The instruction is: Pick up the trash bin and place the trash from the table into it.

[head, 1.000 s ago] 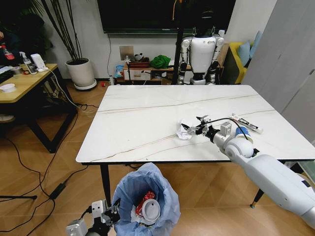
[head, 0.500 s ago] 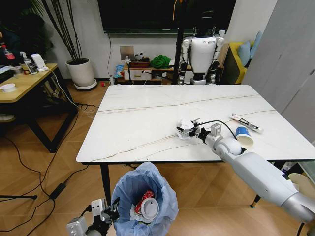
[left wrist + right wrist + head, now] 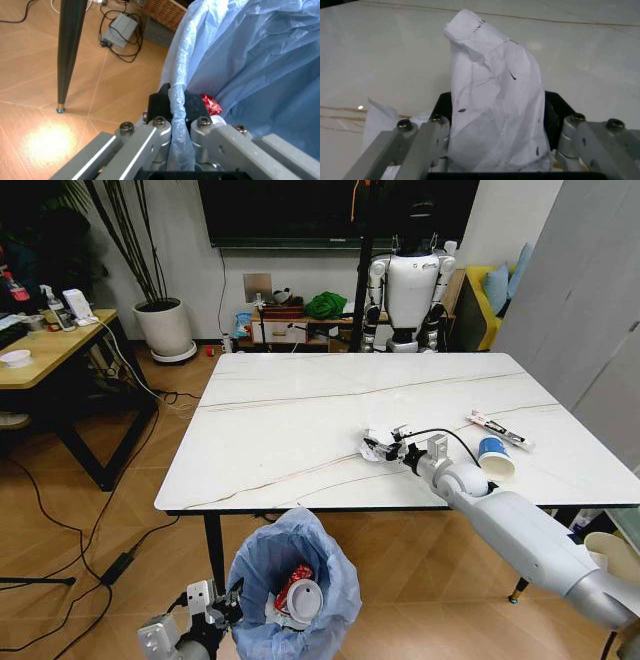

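Above the floorboards closest to me is the left gripper (image 3: 222,612), low down beside the trash bin (image 3: 296,590). From its wrist camera the left gripper (image 3: 177,112) is pinched tight on the bin's rim, the light-blue bag (image 3: 240,56) squeezed between its black pads (image 3: 159,106). The bin sits just in front of the table's near edge, close to the near-left leg (image 3: 215,554). Inside it lie a red wrapper (image 3: 293,584) and a white round disc (image 3: 306,601); the wrist view catches a bit of the same red wrapper (image 3: 211,105) past the pads.

Farther on, the right arm (image 3: 520,535) reaches in over the near edge of the table (image 3: 290,420), toward its right half. The right gripper (image 3: 385,444) is at a white crumpled tissue (image 3: 375,441) lying a little way in from that edge. Its wrist camera shows the tissue (image 3: 495,112) standing up between the two fingers (image 3: 420,142), which are still closing on it from both sides, with the marble top right underneath.

Beyond the gripper, toward the right edge, a blue paper cup (image 3: 495,457) lies on its side, and a thin white printed tube (image 3: 498,430) lies just behind it. The table's far half stretches toward a white humanoid robot (image 3: 409,288) standing against the back wall.
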Controlling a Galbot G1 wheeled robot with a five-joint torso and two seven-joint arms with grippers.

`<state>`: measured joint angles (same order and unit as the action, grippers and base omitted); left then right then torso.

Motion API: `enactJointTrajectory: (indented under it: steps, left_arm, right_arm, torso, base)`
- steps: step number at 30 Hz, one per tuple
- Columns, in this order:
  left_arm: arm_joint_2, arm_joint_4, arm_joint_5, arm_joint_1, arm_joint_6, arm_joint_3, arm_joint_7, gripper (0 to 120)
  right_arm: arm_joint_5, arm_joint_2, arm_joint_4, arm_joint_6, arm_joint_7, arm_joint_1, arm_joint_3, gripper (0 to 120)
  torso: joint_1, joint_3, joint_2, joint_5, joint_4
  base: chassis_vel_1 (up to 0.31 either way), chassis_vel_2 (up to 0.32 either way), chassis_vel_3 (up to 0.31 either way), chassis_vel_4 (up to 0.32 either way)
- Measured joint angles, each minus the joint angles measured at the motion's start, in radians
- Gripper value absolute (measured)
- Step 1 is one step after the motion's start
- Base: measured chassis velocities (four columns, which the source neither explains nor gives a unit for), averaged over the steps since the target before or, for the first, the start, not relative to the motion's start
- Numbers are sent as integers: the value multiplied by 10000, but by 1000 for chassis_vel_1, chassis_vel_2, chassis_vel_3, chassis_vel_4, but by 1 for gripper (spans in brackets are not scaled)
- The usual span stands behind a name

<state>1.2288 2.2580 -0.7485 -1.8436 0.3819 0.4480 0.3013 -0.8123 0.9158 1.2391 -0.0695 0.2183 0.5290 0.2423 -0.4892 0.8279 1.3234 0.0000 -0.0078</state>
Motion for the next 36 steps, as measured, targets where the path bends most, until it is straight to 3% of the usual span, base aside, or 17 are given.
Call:
enactJointTrajectory:
  steps: [3,7,12,24,36]
  left_arm:
    - [-19,14,-31,13,0,-6,6,0]
    - [-84,-2,-68,79,1,-62,54,0]
    - [-160,-1,-145,227,60,-117,144,0]
    - [-191,-192,-144,436,53,-491,154,0]
    - [-277,-382,-143,724,-16,-770,157,0]
  right_arm:
    - [0,-20,42,22,0,21,5,32]
    - [-3,-168,278,161,2,106,-37,12]
    - [-120,-481,761,309,159,329,-273,0]
    - [-705,-1946,2566,740,586,676,-806,0]
    - [-1407,-3635,6100,1599,711,1186,-647,0]
  torso:
    - [0,0,0,0,1]
    - [0,0,0,1,2]
    - [0,0,0,0,0]
    - [0,0,0,-1,-1]
    - [0,-1,0,0,-2]
  base:
    - [0,0,0,0]
    - [0,0,0,0]
    - [0,0,0,0]
    - [0,0,0,0]
    - [0,0,0,0]
